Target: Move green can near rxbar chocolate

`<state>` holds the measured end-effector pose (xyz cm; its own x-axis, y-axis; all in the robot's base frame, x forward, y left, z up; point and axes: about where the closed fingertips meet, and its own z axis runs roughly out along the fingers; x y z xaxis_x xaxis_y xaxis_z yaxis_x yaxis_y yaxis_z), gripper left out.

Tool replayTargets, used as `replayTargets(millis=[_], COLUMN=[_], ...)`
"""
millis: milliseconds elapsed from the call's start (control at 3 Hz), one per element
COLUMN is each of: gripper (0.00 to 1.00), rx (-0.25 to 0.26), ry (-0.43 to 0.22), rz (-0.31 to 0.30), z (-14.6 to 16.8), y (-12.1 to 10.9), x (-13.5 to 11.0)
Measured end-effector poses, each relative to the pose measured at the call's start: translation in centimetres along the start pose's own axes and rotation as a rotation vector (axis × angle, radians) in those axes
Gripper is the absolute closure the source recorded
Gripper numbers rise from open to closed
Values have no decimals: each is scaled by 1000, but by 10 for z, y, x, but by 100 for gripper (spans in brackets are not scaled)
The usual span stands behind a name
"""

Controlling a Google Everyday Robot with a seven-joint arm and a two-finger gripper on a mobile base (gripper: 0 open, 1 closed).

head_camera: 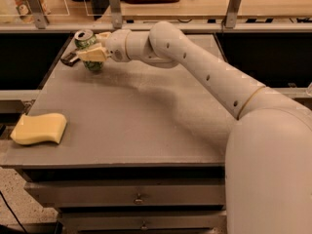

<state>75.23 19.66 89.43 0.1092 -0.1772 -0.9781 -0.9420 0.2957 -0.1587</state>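
The green can (87, 47) with leafy sides and a silver top is held upright in my gripper (92, 50) at the far left of the grey table (146, 116). The pale fingers (91, 55) are shut around the can's sides. The can's bottom is at or just above the table surface. The rxbar chocolate (68, 59), a thin dark bar, lies flat just left of the can, near the table's far left edge, partly hidden by the gripper.
A yellow wavy sponge (38, 128) lies at the table's front left corner. A rail with metal posts (114, 6) and a shelf run behind the table. My arm (204, 72) stretches across the table's right half.
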Motion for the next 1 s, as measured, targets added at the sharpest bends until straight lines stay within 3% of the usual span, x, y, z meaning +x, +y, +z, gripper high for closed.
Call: replayTargets(millis=[333, 667, 1000], gripper=[100, 84, 59], rx=[-1, 4, 2], ry=[32, 49, 52], rz=[12, 31, 44], z=[10, 17, 24], y=[-2, -4, -6], x=[5, 9, 10])
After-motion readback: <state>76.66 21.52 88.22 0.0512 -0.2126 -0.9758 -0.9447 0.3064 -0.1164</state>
